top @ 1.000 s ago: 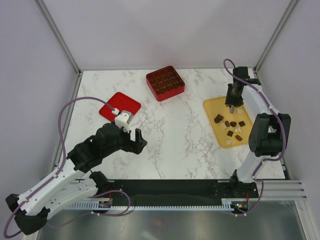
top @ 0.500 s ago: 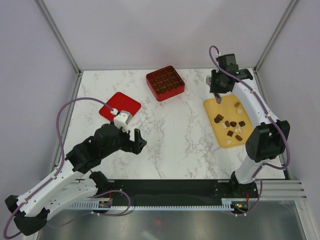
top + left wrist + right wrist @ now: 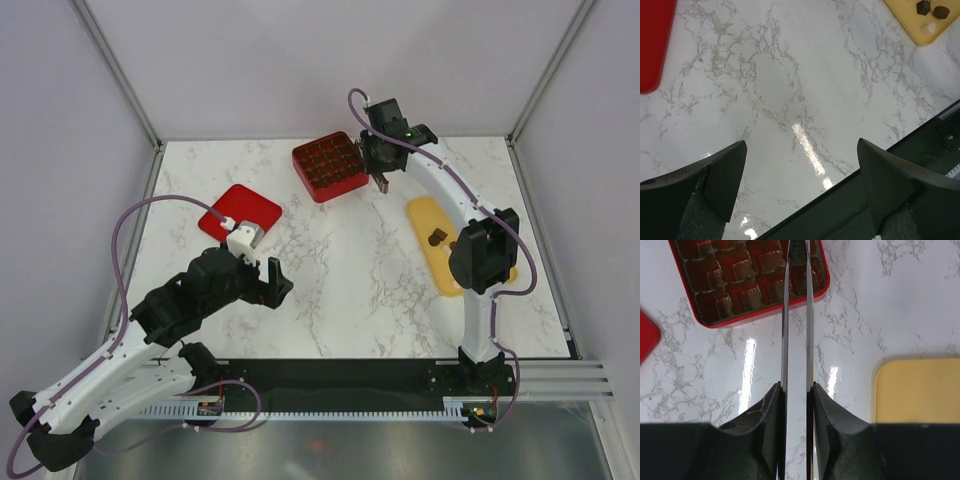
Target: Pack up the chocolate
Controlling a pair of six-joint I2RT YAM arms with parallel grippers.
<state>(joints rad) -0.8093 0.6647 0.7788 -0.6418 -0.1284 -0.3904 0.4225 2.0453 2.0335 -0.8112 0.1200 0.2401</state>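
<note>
The right pincer (image 3: 797,247) is the one that counts here. Its two thin fingers are close together, with only a narrow slit between them. At the very tips there is a small dark bit, and I take it to be a piece of chocolate (image 3: 798,254) held in the pinch.

The red box (image 3: 335,190) is right there. From above, the right pincer (image 3: 381,183) hangs at the box's right side. In the wrist view the tips are over the box's right-hand row of little holes. So the piece has to go almost straight down, not sideways. The holes I can see are empty. The fingers hide the hole under the tips, so I cannot tell if it is free.

The box sits turned a bit against the table edge, so its rows run slanted. The piece is square and has no long side, but its edges must line up with the hole.

More chocolate (image 3: 436,239) lies on the yellow tray (image 3: 428,212), to the right of the box and nearer the front. The right arm covers much of that tray.

The left pincer (image 3: 801,145) is wide open and holds nothing. It hangs over bare table, well apart from the box and the tray, so the right arm is much nearer.
</note>
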